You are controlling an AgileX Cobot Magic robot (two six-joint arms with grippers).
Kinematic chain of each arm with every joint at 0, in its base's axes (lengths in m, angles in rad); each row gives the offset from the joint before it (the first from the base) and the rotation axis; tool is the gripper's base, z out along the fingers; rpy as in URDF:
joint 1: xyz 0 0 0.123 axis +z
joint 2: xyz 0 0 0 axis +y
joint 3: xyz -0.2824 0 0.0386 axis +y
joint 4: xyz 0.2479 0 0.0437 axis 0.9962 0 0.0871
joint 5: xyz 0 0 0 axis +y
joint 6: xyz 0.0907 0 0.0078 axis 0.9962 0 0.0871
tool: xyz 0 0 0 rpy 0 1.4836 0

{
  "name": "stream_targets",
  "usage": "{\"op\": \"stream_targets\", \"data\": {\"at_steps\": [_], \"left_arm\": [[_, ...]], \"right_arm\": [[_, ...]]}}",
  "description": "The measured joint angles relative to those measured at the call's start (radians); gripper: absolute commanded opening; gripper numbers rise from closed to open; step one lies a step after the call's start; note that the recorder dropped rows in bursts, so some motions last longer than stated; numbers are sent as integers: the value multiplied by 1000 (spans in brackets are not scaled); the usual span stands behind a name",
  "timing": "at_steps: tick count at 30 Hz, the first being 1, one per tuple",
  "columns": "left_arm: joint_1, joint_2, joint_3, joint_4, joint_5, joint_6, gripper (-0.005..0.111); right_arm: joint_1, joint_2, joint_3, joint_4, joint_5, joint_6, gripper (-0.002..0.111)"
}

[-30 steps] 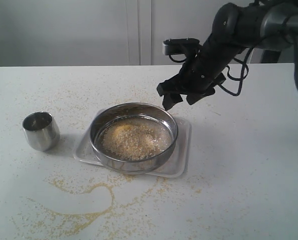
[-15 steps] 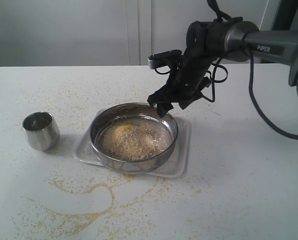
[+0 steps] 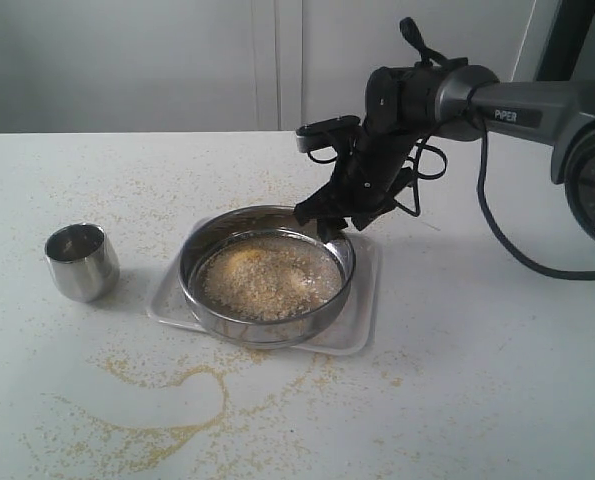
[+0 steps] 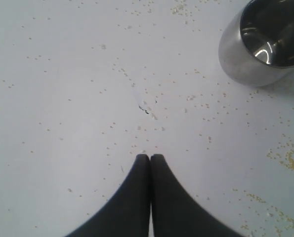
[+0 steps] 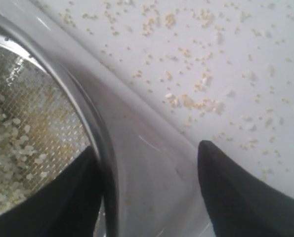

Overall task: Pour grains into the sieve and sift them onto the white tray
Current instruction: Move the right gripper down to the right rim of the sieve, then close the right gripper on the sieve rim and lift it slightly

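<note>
Steel stuff first: one sieve [image 3: 262, 328] sits on the one white tray [image 3: 365, 300] mid-tabletop [image 3: 477, 350]. It has the grains [image 3: 267, 278] in its mesh and more scattered around, and one small cup [image 3: 80, 262] stands well off to its left in the exterior view. Two claws total: the right claw [image 5: 147, 145] is spread wide, one finger inside the sieve's rim and one outside, gripping nothing. The left claw [image 4: 150, 157] is pinched together, empty, over tabletop near the cup.

right end effector [image 3: 327, 222]: jaws apart, seemingly angled downward | left end effector [image 4: 150, 159]: jaws together
</note>
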Motion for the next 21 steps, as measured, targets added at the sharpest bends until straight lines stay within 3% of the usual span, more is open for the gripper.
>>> {"op": "stream_targets", "data": {"at_steps": [9, 17, 21], "left_arm": [[0, 0, 0, 0, 0, 0, 0], [0, 0, 0, 0, 0, 0, 0], [0, 0, 0, 0, 0, 0, 0]], "right_arm": [[2, 25, -2, 0, -7, 6, 34], [2, 25, -5, 2, -7, 6, 0], [2, 25, -7, 17, -9, 14, 0]]}}
